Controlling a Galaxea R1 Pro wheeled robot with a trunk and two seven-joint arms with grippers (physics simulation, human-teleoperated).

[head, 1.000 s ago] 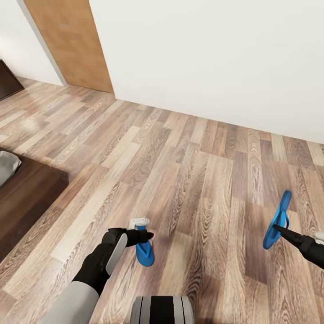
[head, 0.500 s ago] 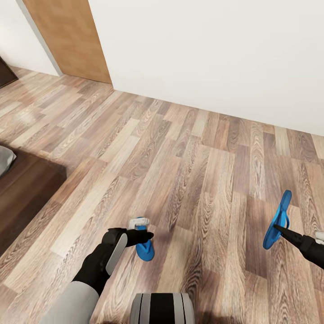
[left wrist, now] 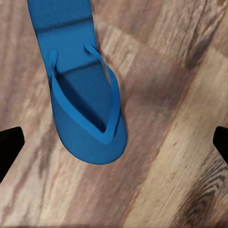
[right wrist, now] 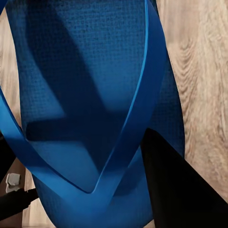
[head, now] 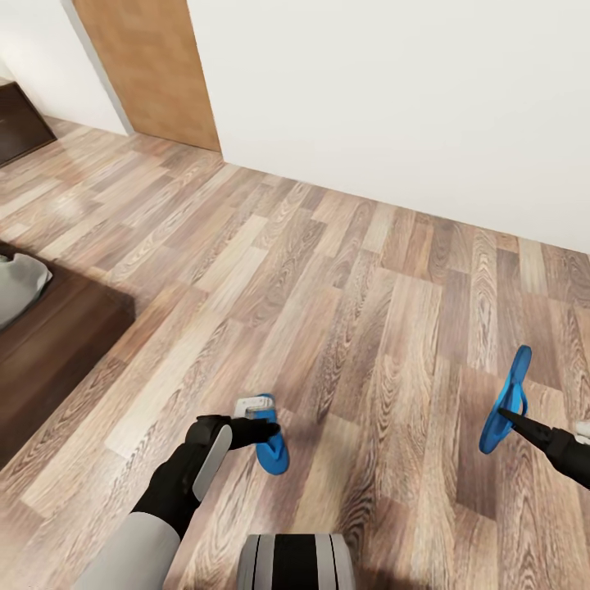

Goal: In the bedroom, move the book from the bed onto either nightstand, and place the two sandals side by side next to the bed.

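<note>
Since the earlier frame only the view has swung; one sandal [head: 271,437] lies released below the open left gripper [head: 264,428], while the other sandal [head: 505,401] is held clamped in the right gripper [head: 510,418], off the floor [head: 344,311] away from the bed [head: 49,344].

The bed [head: 49,328] is cut off at the head view's left edge, mattress barely showing.

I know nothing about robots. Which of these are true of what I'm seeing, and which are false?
1. The right gripper holds the right sandal up on its edge. True.
2. The left gripper is clamped on the left sandal. False: its fingers are spread wide, and that sandal is not gripped.
3. The two sandals lie touching, side by side. False: they are well apart, one by each arm.
4. The floor is wood plank. True.
</note>
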